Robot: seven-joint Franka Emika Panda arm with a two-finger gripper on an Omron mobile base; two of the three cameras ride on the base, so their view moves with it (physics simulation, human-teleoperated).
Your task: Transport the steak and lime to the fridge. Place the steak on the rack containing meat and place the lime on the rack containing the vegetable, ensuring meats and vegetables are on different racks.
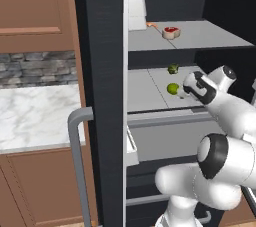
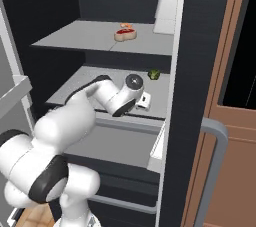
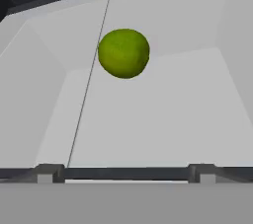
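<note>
One steak (image 1: 171,32), one lime (image 1: 172,89), one vegetable (image 1: 173,69)

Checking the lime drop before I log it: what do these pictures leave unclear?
- Gripper opening: hand view's bottom edge cuts the fingertips.
- Smooth yellow-green lime: right base view, the arm covers it.
- Orange item behind the red steak: too small to identify.

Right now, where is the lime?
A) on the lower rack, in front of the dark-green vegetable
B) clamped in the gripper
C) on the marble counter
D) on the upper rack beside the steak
A: the lime sits on the lower rack, free of the gripper, with the vegetable behind it; the steak lies on the upper rack.
</note>
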